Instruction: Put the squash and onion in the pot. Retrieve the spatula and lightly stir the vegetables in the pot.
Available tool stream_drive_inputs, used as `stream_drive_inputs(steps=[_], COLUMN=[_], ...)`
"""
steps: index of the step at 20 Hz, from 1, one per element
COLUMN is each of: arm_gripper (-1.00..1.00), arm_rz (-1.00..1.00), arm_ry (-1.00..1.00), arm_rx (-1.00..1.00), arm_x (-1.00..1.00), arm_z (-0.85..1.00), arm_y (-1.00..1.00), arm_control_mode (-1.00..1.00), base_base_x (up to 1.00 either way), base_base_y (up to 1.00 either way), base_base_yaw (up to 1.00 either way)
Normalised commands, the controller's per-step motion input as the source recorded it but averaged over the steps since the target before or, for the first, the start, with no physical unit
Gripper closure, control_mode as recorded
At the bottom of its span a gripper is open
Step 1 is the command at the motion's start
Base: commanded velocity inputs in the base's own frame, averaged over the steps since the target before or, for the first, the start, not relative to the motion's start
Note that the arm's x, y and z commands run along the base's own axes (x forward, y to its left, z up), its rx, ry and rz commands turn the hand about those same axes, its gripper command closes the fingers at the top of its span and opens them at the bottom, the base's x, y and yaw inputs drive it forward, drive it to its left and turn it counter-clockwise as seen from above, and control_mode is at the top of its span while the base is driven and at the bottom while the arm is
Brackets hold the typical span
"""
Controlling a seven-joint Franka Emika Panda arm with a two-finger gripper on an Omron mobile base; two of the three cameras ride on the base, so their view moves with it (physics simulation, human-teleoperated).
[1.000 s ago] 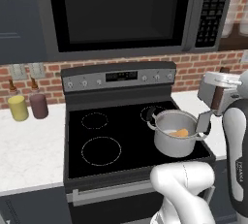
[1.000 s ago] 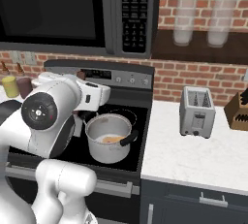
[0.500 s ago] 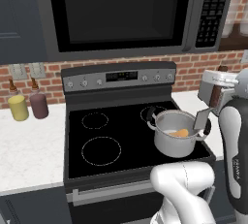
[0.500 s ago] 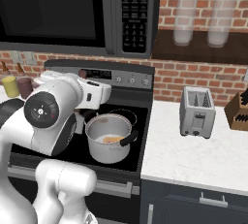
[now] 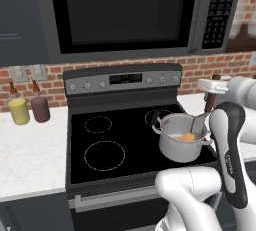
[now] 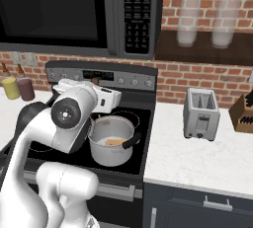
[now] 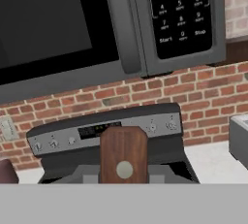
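Observation:
My gripper (image 5: pixel 213 89) is shut on the spatula's dark brown handle (image 5: pixel 209 103), above the right rim of the steel pot (image 5: pixel 175 150). The grey blade (image 5: pixel 199 122) hangs down into the pot next to the tan-orange squash (image 5: pixel 187 137). From the right base view the pot (image 6: pixel 106 155) sits on the stove's front right burner with the squash (image 6: pixel 116 142) inside, and my arm covers its left side. In the hand view the handle's butt end (image 7: pixel 123 157) stands between my fingers, gripper (image 7: pixel 123 175). The onion is hidden.
The black stove (image 5: pixel 100 140) has bare burners on its left. A yellow jar (image 5: pixel 19 111) and a maroon jar (image 5: pixel 40 109) stand on the left counter. A toaster (image 6: pixel 200 113) and a knife block (image 6: pixel 243 113) are on the right counter. The microwave (image 5: pixel 125 15) hangs overhead.
The spatula's blade has shifted a little to the left inside the pot, and my forearm has moved with it. The pot and squash stay put.

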Motion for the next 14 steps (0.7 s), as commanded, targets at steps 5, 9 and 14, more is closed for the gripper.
stream_drive_inputs(steps=[5, 9, 14], arm_gripper=[1.00, 1.00, 1.00], arm_rz=[-0.06, -0.11, -0.14], arm_ry=[0.00, 0.00, 0.01], arm_rx=[-0.01, -0.02, -0.02], arm_x=[0.32, 0.34, 0.32], arm_z=[-0.45, -0.29, -0.12], arm_y=[0.00, 0.00, 0.00], arm_control_mode=[-1.00, -1.00, -1.00], base_base_x=[0.00, 0.00, 0.00], base_base_y=[0.00, 0.00, 0.00], base_base_yaw=[0.00, 0.00, 0.00])
